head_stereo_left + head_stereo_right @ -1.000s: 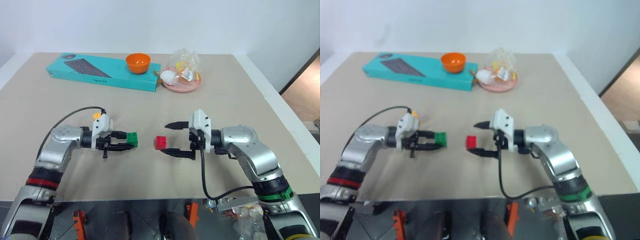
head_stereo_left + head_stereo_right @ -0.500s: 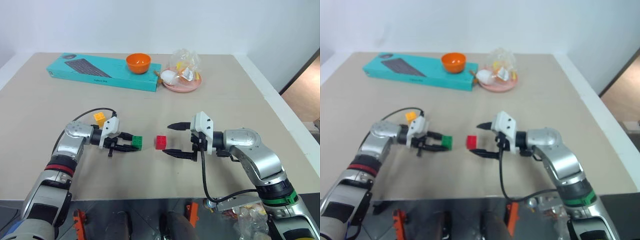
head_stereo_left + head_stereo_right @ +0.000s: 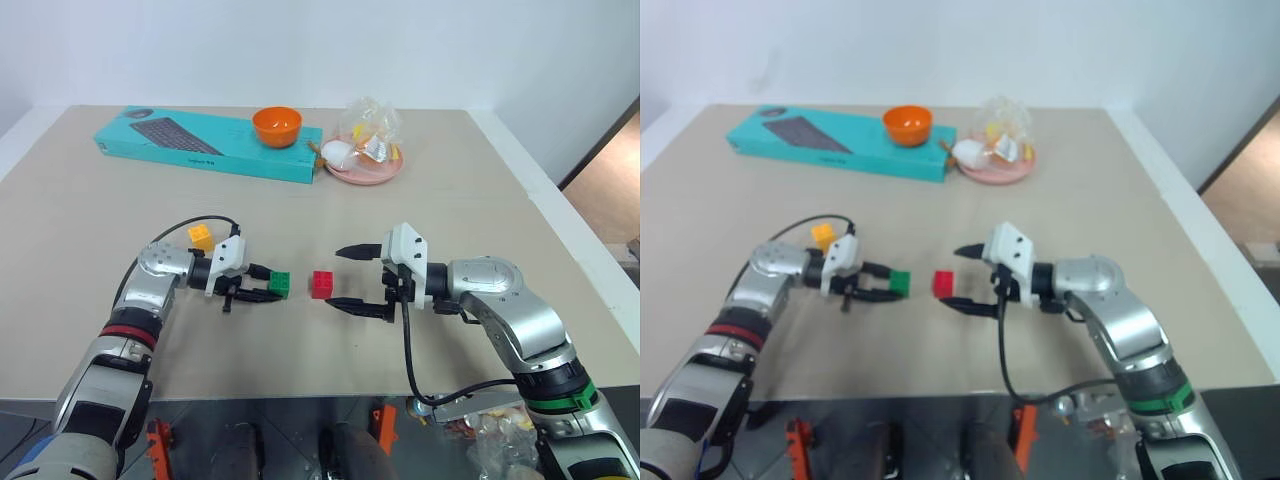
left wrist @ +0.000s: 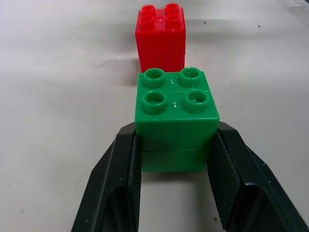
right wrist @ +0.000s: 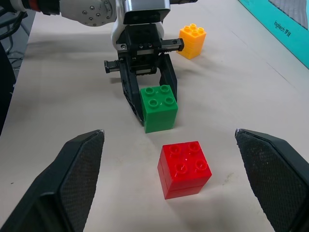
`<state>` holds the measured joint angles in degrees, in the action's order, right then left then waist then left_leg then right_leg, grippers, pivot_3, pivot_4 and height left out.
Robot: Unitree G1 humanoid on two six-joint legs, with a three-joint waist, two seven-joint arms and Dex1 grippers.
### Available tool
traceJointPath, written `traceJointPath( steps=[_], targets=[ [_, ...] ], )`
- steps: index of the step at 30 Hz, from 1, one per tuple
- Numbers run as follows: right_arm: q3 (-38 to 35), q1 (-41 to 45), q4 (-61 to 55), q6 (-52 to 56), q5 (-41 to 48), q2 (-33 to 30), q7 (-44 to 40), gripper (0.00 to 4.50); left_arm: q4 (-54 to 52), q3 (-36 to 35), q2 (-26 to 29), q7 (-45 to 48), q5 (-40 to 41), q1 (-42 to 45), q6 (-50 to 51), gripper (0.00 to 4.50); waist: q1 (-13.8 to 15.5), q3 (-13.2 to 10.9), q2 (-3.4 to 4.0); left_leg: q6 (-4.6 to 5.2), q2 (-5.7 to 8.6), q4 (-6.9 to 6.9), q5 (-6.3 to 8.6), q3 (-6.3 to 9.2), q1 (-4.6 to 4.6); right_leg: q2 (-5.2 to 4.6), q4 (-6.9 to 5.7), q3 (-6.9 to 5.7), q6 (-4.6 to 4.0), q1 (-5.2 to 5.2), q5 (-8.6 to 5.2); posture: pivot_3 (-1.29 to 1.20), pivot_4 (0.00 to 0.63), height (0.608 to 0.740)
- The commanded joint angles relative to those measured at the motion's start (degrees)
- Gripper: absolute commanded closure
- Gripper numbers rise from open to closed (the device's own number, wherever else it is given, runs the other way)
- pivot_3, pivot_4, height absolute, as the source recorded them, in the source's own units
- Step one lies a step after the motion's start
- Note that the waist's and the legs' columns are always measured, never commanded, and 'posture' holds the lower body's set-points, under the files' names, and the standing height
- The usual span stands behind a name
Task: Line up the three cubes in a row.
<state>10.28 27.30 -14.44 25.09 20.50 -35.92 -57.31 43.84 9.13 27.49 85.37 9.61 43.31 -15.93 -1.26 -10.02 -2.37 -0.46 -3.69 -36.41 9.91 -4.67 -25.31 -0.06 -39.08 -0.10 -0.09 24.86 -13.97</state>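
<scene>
With left claw [image 3: 262,290] clamped on green block [image 3: 279,284], set down beside red block [image 3: 321,284] at mid-frame, right claw [image 3: 348,277] wide open.

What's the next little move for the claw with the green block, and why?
Probably the left claw should open and let go of the green block: it looks to be on the table already, just beside the red block with a small gap. The yellow-orange block is yet to join the row.
</scene>
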Motion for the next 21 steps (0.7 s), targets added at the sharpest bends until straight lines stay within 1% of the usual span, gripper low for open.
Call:
traceJointPath(
  steps=[1,6,8,9,14,15,18,19,21],
  targets=[
    [-2.0,-0.2,-2.1,-0.6,0.7,-0.6,0.0,0.0,1.1,-1.1,0.6,-0.2,-0.4,2.4,-1.0,3.18,0.0,0.0,0.0,0.0,0.0,-0.01,0.0,0.0,0.0,0.0,0.0,0.0,0.0,0.0,0.0,0.0,0.15,0.74],
    [-2.0,-0.4,-1.5,-0.7,0.9,-0.3,-0.1,0.0,2.8,-0.8,0.9,-0.8,-1.6,3.2,-1.8,3.18,0.0,0.0,0.0,0.0,0.0,-0.03,0.0,0.01,0.01,0.02,-0.02,0.0,-0.01,-0.01,0.02,0.0,0.15,0.74],
    [-1.9,-0.4,-1.4,-0.8,0.9,-0.2,-0.1,0.0,3.0,-0.6,0.9,-0.8,-1.9,3.3,-1.8,2.17,0.0,0.0,0.0,0.0,0.0,-0.03,0.0,0.01,0.0,0.01,-0.02,-0.01,-0.01,-0.01,0.02,0.0,0.15,0.74],
    [-1.9,-0.4,-1.3,-0.8,0.9,-0.2,-0.1,0.0,3.0,-0.6,0.9,-0.9,-2.0,3.3,-1.6,1.97,0.0,0.0,0.0,0.0,0.0,-0.03,0.0,0.01,0.0,0.01,-0.02,-0.01,-0.01,-0.02,0.02,0.0,0.15,0.74],
    [-1.8,-0.3,-0.8,-1.1,0.9,0.0,-0.4,0.0,1.5,-0.7,1.1,-0.7,-2.0,3.0,-1.7,0.15,0.0,0.0,0.0,0.0,0.0,-0.04,0.0,0.01,0.0,0.01,-0.02,-0.01,-0.01,-0.02,0.02,0.0,0.15,0.74],
    [-1.8,-0.3,-0.7,-1.3,0.9,0.0,-0.4,0.0,0.8,-0.6,1.5,-0.5,-2.1,2.8,-2.1,0.03,0.0,0.0,0.0,0.0,0.0,-0.04,0.0,0.01,0.0,0.01,-0.02,-0.01,-0.01,-0.02,0.02,0.0,0.15,0.74],
    [-1.6,0.1,-0.1,-1.6,0.8,0.2,-0.7,0.0,-3.8,-1.3,3.5,0.3,-1.0,2.0,-0.5,0.03,0.0,0.0,0.0,0.0,-0.01,-0.04,0.0,0.01,0.0,0.01,-0.03,-0.01,-0.01,-0.02,0.02,0.0,0.15,0.74],
    [-1.6,0.1,0.0,-1.7,0.8,0.2,-0.8,0.0,-6.1,-1.8,4.3,0.4,-0.2,1.5,1.5,0.03,0.0,0.0,0.0,0.0,-0.02,-0.04,0.0,0.01,0.0,0.02,-0.03,-0.01,-0.01,-0.02,0.02,0.0,0.15,0.74],
    [-1.7,0.1,0.1,-1.9,0.9,0.2,-1.0,0.0,-14.7,-4.3,7.4,-1.1,3.2,-0.8,10.4,0.03,-0.1,0.0,0.0,0.0,-0.03,-0.04,0.0,0.02,0.0,0.02,-0.04,-0.01,-0.01,-0.01,0.02,0.0,0.15,0.74]
  ],
)
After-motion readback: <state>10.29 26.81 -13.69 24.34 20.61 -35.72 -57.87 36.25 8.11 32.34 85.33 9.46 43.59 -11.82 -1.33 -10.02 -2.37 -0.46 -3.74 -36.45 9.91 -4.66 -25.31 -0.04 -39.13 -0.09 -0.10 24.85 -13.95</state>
